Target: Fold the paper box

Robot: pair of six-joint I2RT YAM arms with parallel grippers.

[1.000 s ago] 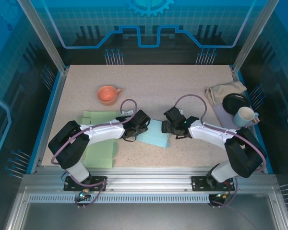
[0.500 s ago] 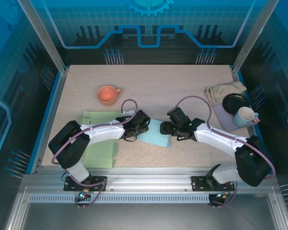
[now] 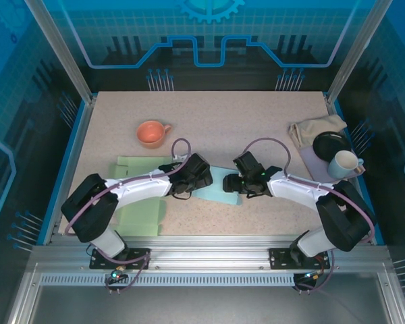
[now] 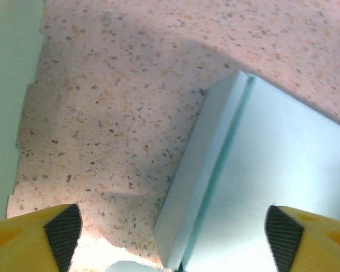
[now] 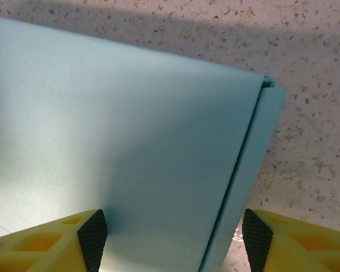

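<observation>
paper box (image 3: 217, 193) lies flat on table (image 3: 256, 128), just 6 o'clock of centre | left gripper (image 3: 197, 177) at its 9 o'clock, fingers spread, nothing held | right gripper (image 3: 233, 182) at its 3 o'clock, fingers spread, nothing clamped | box judged light, thin, slick, easily creased; best taken at a flap edge beside the fold

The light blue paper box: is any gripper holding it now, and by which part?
Nothing is held. The left gripper and the right gripper both stand open over the paper box, and neither clamps an edge of it.
</observation>
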